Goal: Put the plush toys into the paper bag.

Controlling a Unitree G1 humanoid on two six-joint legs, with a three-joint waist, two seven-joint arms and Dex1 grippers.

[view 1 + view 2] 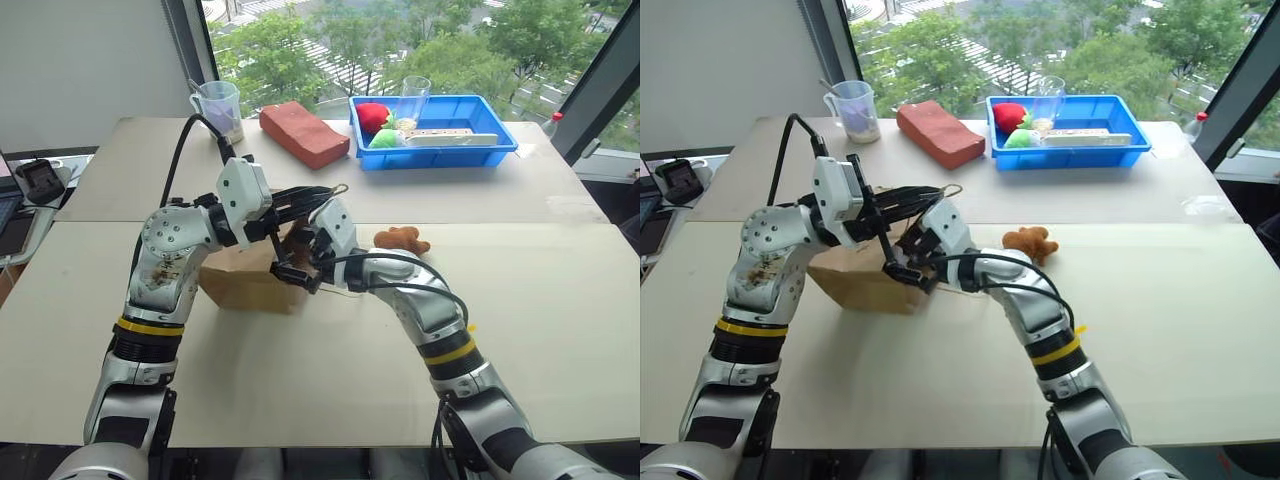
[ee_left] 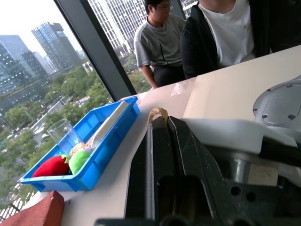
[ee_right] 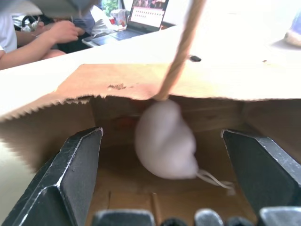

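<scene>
Two pincers meet at the paper bag (image 1: 245,285) mid-counter: the left pincer (image 1: 325,193) is clamped shut on the bag's tan handle, while the right pincer (image 3: 164,183) stands wide at the bag's mouth, the white plush toy (image 3: 165,141) inside between its fingers. Just beside the right arm lies the orange-brown plush toy (image 1: 402,240) on bare pale counter (image 1: 540,330). Farther back sit a blue tray (image 1: 500,148), a brick-coloured block (image 1: 303,133) and a measuring jug (image 1: 220,108) before the window.

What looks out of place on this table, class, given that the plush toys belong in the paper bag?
The orange-brown plush toy lies loose on the table, outside the paper bag. The white plush toy is already inside. The left gripper pinches a handle shut; the right gripper is open at the bag's mouth.
</scene>
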